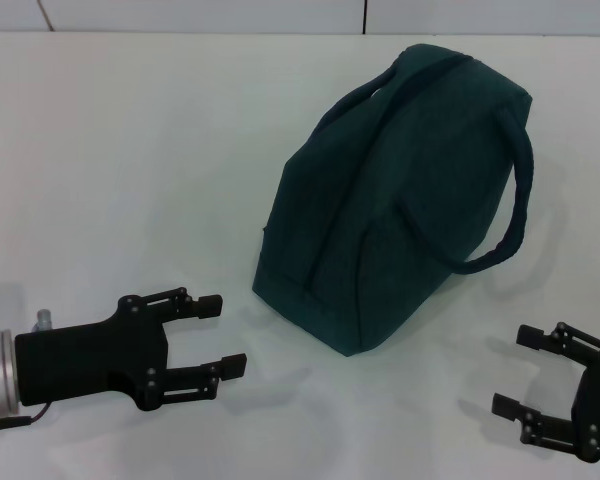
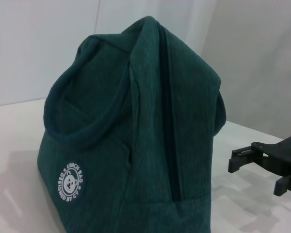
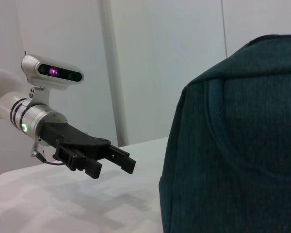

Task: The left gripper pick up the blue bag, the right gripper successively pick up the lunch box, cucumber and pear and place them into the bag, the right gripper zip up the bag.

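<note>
Nearest the robot, low over the white counter (image 1: 120, 180), the left gripper (image 1: 220, 335) reaches in from the left on its white arm with a silver wrist. Its two fingers (image 1: 208, 302) are spread apart with nothing between them, pointing toward the lower edge of the bag but not touching it. On the opposite side, the right gripper (image 1: 515, 370) hangs at about the same nearness, its fingers likewise spread and holding nothing, well clear of the fabric and aimed back toward the middle of the counter.

Between and beyond the two grippers stands the blue bag (image 1: 400, 190), a dark teal tote resting on the counter and leaning away from the robot, so that its base faces the near side and its top points toward the far edge. The zipper along its top appears closed in the left wrist view. One loop handle (image 1: 515, 205) hangs out over the bag's right side; the other lies along the upper ridge. A small white round logo (image 2: 72, 181) sits low on the bag's side that faces the left wrist camera.

Behind the counter rises a pale panelled wall (image 1: 280, 15).
</note>
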You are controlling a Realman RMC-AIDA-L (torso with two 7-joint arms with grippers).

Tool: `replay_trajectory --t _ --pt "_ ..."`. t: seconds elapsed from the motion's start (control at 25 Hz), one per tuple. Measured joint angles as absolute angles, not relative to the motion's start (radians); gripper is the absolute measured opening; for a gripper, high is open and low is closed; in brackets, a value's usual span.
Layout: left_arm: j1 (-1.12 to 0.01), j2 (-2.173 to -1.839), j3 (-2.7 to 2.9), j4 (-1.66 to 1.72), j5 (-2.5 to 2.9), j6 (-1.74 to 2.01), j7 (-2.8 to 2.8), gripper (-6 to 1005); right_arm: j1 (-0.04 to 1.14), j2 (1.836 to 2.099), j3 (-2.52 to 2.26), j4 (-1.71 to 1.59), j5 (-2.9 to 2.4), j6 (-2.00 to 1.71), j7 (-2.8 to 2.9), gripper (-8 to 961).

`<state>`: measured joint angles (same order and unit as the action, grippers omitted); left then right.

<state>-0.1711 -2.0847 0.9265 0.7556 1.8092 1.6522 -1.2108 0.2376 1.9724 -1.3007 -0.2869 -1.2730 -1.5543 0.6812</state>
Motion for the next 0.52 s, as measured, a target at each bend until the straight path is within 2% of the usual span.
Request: replay_trajectory --t 0.52 --pt "-0.170 -2.085 0.921 0.759 1.808 1.664 -1.212 781 0.240 1.974 -1.301 -0.287 -1.272 -1.554 0.681 810"
